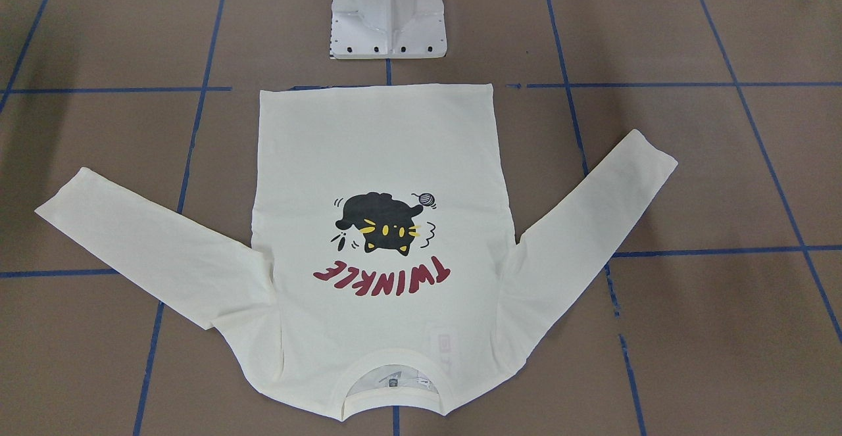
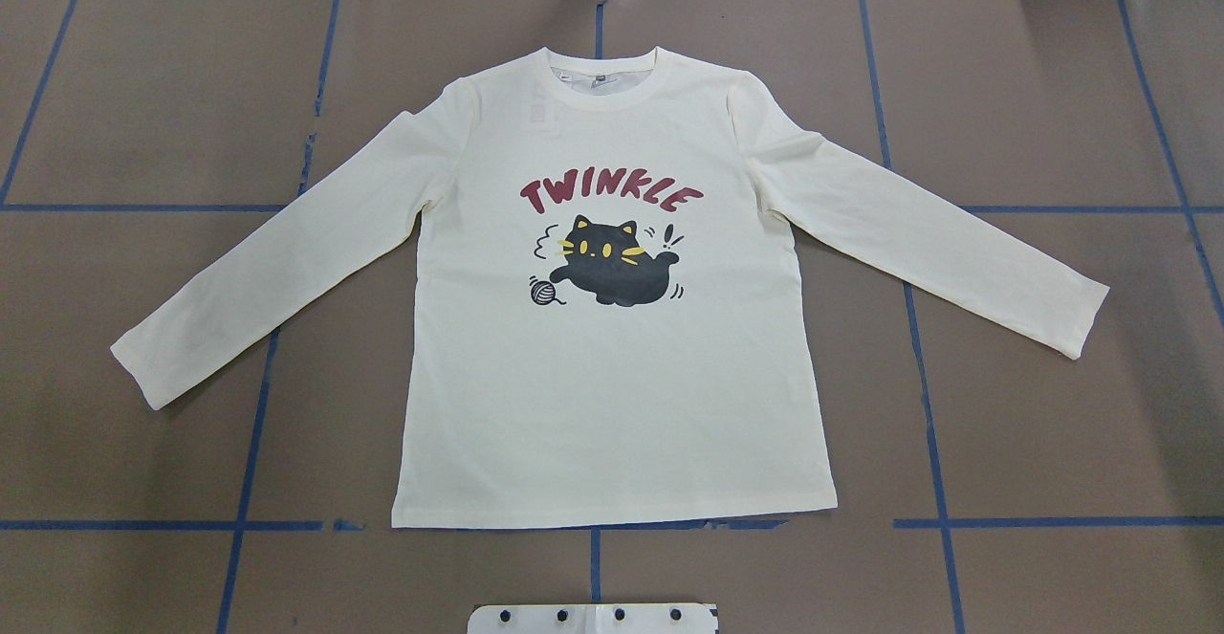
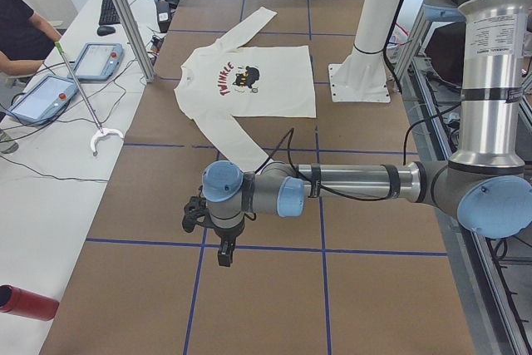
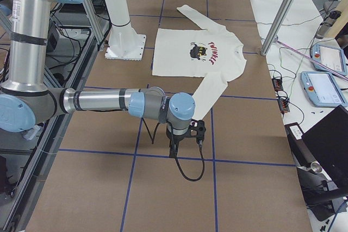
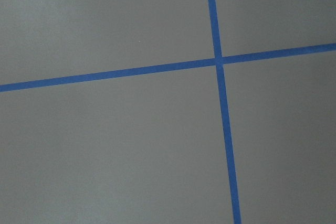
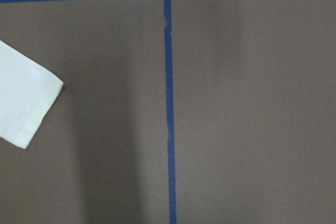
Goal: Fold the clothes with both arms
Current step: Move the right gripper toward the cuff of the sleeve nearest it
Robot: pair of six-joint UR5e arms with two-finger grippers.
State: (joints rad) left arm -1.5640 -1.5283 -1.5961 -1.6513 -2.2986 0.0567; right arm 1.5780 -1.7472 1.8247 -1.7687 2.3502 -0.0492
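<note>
The cream-white long-sleeved shirt [image 2: 612,404] lies flat and print side up in the middle of the table, both sleeves spread out and angled toward the robot. The black cat and red "TWINKLE" lettering [image 1: 385,252] face up. My left gripper [image 3: 191,215] hangs high over bare table, past the left sleeve's cuff. On the other side my right gripper [image 4: 173,142] hangs just past the right cuff [image 6: 26,108]. Both show only in the side views, so I cannot tell whether they are open or shut. Neither touches the shirt.
The white pedestal base [image 1: 388,22] stands just behind the shirt's hem. Blue tape lines [image 5: 218,61] grid the brown table. A person [image 3: 21,31] sits at a side bench with teach pendants [image 3: 98,60] and a hooked stick [image 3: 106,135]. A red cylinder [image 3: 25,301] lies nearby.
</note>
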